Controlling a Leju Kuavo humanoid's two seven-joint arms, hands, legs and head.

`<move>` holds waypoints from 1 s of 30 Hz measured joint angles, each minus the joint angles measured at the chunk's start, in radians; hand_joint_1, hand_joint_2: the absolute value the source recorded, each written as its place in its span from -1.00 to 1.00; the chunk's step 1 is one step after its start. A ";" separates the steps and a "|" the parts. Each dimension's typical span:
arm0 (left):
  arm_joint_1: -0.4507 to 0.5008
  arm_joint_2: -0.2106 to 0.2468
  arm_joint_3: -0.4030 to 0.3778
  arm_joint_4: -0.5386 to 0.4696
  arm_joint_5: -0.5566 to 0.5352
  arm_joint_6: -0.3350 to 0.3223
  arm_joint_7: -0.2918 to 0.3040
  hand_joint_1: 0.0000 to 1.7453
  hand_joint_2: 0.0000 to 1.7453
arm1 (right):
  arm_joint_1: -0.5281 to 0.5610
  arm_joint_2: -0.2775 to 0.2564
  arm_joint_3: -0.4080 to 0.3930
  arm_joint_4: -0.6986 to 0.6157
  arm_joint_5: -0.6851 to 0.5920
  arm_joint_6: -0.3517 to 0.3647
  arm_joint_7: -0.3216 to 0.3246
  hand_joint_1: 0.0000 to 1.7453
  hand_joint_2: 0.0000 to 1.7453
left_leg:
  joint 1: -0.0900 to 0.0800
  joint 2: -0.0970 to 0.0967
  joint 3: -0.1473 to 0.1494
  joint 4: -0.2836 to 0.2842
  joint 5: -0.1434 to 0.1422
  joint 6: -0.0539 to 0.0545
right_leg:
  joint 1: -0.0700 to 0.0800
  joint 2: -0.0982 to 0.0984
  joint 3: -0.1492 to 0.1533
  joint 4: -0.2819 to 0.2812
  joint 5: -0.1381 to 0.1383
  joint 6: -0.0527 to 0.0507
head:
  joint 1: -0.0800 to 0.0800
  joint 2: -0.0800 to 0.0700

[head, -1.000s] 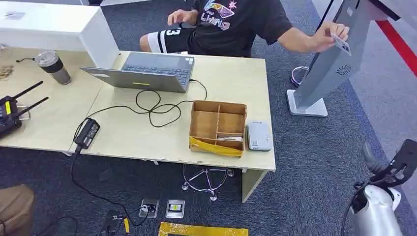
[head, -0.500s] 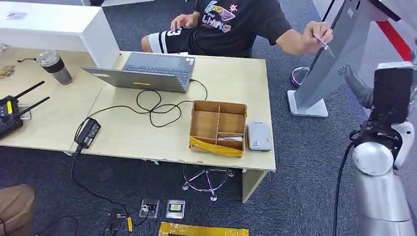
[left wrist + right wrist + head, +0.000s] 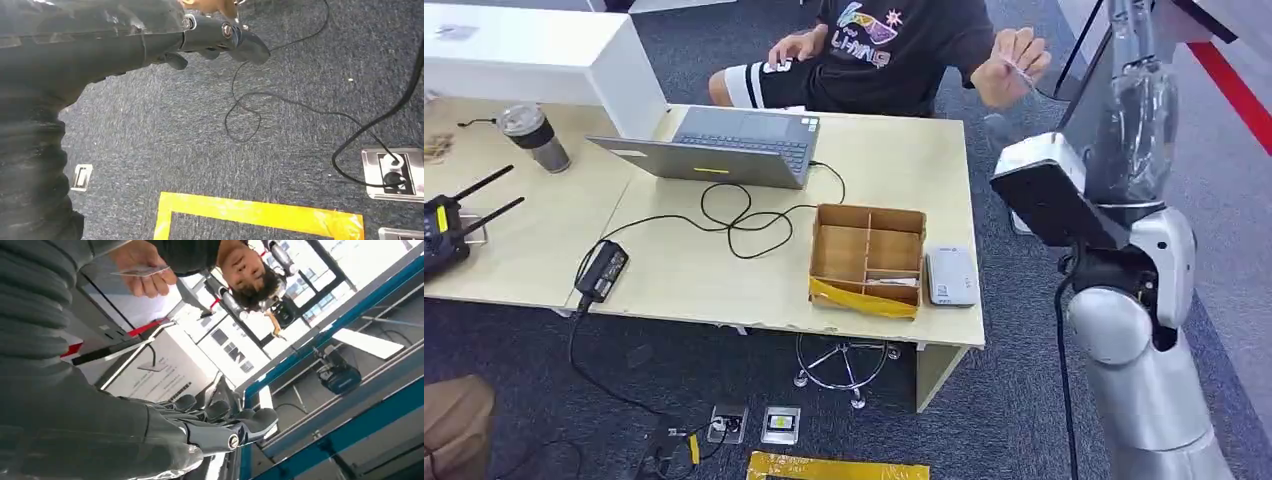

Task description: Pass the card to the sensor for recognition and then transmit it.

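A seated person across the table holds a thin card (image 3: pixel 1016 66) up in one hand; in the right wrist view the same card (image 3: pixel 141 271) lies flat between their fingers. My right arm (image 3: pixel 1136 110) is raised high at the right, blurred, in front of the grey kiosk stand (image 3: pixel 1086 90). My right hand (image 3: pixel 217 422) has its fingers stretched out and holds nothing, a short way from the card, near the kiosk's white screen (image 3: pixel 155 367). My left hand (image 3: pixel 215 37) hangs over the carpet and is empty.
On the wooden table (image 3: pixel 674 270) stand a laptop (image 3: pixel 734 145), a partitioned cardboard box (image 3: pixel 869 258), a white reader (image 3: pixel 951 275), a cup (image 3: pixel 534 135) and cables. Yellow tape (image 3: pixel 260 212) and a socket plate (image 3: pixel 395 172) lie on the floor.
My right arm has swung up from low at the right to in front of the kiosk. The person has drawn the card back from the kiosk towards themselves.
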 joint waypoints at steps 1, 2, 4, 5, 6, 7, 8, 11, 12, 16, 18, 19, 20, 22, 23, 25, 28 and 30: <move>-0.002 0.000 -0.004 0.000 -0.002 -0.002 0.001 -1.00 1.00 | -0.009 0.005 0.010 0.002 -0.001 0.023 0.001 -1.00 1.00 | 0.000 0.000 0.000 0.000 0.000 0.000 | 0.000 0.000 0.000 0.000 0.000 0.000 | 0.000 0.000; -0.004 0.000 -0.007 0.000 -0.005 -0.006 0.002 -1.00 1.00 | -0.018 0.012 0.023 0.006 -0.003 0.047 0.006 -1.00 1.00 | 0.000 0.000 0.000 0.000 0.000 0.000 | 0.000 0.000 0.000 0.000 0.000 0.000 | 0.000 0.000; -0.010 0.000 -0.011 0.000 -0.012 -0.013 0.011 -1.00 1.00 | -0.040 0.026 0.050 0.040 -0.002 0.091 0.018 -1.00 1.00 | 0.000 0.000 -0.001 0.000 0.000 0.000 | 0.000 0.000 -0.001 0.000 0.000 0.000 | -0.001 0.000; -0.014 0.000 -0.013 0.000 -0.016 -0.016 0.015 -1.00 1.00 | -0.055 0.033 0.061 0.067 0.002 0.092 0.018 -1.00 1.00 | 0.000 0.000 -0.001 0.000 0.000 0.000 | 0.000 0.000 -0.001 0.000 0.000 0.000 | 0.000 0.000; -0.018 0.000 -0.016 0.000 -0.021 -0.018 0.018 -1.00 1.00 | -0.079 0.042 0.072 0.106 0.008 0.085 0.016 -1.00 1.00 | 0.000 0.000 -0.001 0.000 0.000 0.000 | 0.000 0.000 -0.001 0.001 0.000 0.000 | 0.000 0.000; -0.021 0.000 -0.019 0.000 -0.022 -0.019 0.020 -1.00 1.00 | -0.103 0.052 0.083 0.156 0.014 0.075 0.011 -1.00 1.00 | 0.000 0.000 -0.001 0.000 0.001 -0.001 | 0.000 0.000 -0.001 0.002 0.000 0.000 | 0.000 0.000; -0.025 0.000 -0.020 0.000 -0.023 -0.020 0.021 -1.00 1.00 | -0.128 0.063 0.093 0.212 0.018 0.061 0.005 -1.00 1.00 | 0.000 0.000 -0.001 0.000 0.001 -0.001 | 0.000 0.000 -0.001 0.002 0.000 0.000 | -0.001 0.000; -0.031 0.000 -0.026 0.000 -0.024 -0.021 0.021 -1.00 1.00 | -0.159 0.082 0.112 0.311 0.023 0.044 -0.005 -1.00 1.00 | 0.000 -0.001 -0.001 0.000 0.001 -0.001 | 0.000 -0.002 -0.001 0.002 0.000 -0.001 | 0.000 0.000; -0.031 0.000 -0.028 0.000 -0.024 -0.021 0.021 -1.00 1.00 | -0.170 0.088 0.118 0.339 0.027 0.041 -0.004 -1.00 1.00 | 0.000 -0.001 -0.001 0.000 0.001 -0.001 | 0.000 -0.002 -0.001 0.002 0.000 -0.001 | 0.000 0.000; -0.038 0.000 -0.036 0.000 -0.039 -0.030 0.029 -1.00 1.00 | -0.229 0.111 0.151 0.495 0.075 0.034 0.003 -1.00 1.00 | 0.000 -0.001 -0.001 0.000 0.001 -0.001 | 0.000 -0.001 -0.002 0.002 0.000 -0.001 | 0.000 0.000; -0.043 0.000 -0.039 0.000 -0.056 -0.031 0.029 -1.00 1.00 | -0.257 0.127 0.165 0.581 0.087 0.025 0.008 -1.00 1.00 | 0.000 -0.001 -0.002 0.000 0.001 -0.001 | 0.000 -0.001 -0.002 0.002 0.000 -0.001 | 0.000 0.000; -0.046 0.000 -0.042 0.000 -0.060 -0.031 0.029 -1.00 1.00 | -0.269 0.134 0.168 0.622 0.087 0.016 0.010 -1.00 1.00 | 0.000 -0.001 -0.001 0.000 0.001 -0.001 | 0.000 -0.002 -0.002 0.002 0.000 -0.001 | 0.000 0.000; -0.049 -0.001 -0.047 0.000 -0.060 -0.030 0.030 -1.00 1.00 | -0.280 0.140 0.173 0.666 0.087 0.008 0.014 -1.00 1.00 | 0.000 -0.001 -0.001 0.000 0.001 -0.001 | 0.000 -0.002 -0.002 0.002 0.000 -0.001 | 0.000 0.000; -0.050 -0.001 -0.053 0.000 -0.054 -0.028 0.031 -1.00 1.00 | -0.295 0.149 0.179 0.733 0.082 -0.012 0.014 -1.00 1.00 | 0.000 -0.001 -0.001 0.000 0.001 -0.001 | 0.000 -0.001 -0.002 0.002 0.000 -0.001 | 0.000 0.000; -0.050 -0.002 -0.053 0.000 -0.052 -0.026 0.031 -1.00 1.00 | -0.301 0.152 0.180 0.758 0.081 -0.017 0.014 -1.00 1.00 | 0.000 -0.001 -0.001 0.000 0.001 -0.001 | 0.000 -0.001 -0.002 0.002 0.000 -0.001 | 0.000 0.000; -0.050 -0.003 -0.054 0.000 -0.052 -0.026 0.031 -1.00 1.00 | -0.307 0.160 0.181 0.808 0.078 -0.024 0.012 -1.00 1.00 | 0.000 -0.001 -0.001 0.000 0.001 -0.001 | 0.000 -0.001 -0.002 0.002 0.000 -0.001 | 0.000 0.000; -0.050 -0.003 -0.057 0.000 -0.053 -0.027 0.031 -1.00 1.00 | -0.309 0.167 0.182 0.860 0.076 -0.032 0.012 -1.00 1.00 | 0.000 -0.001 -0.001 0.000 0.001 -0.001 | 0.000 -0.001 -0.003 0.002 0.000 -0.001 | 0.000 0.000; -0.050 -0.004 -0.060 0.000 -0.054 -0.029 0.031 -1.00 1.00 | -0.309 0.170 0.182 0.881 0.076 -0.036 0.012 -1.00 1.00 | 0.000 -0.001 -0.001 0.000 0.001 -0.001 | 0.000 -0.001 -0.003 0.002 0.000 -0.001 | 0.000 0.000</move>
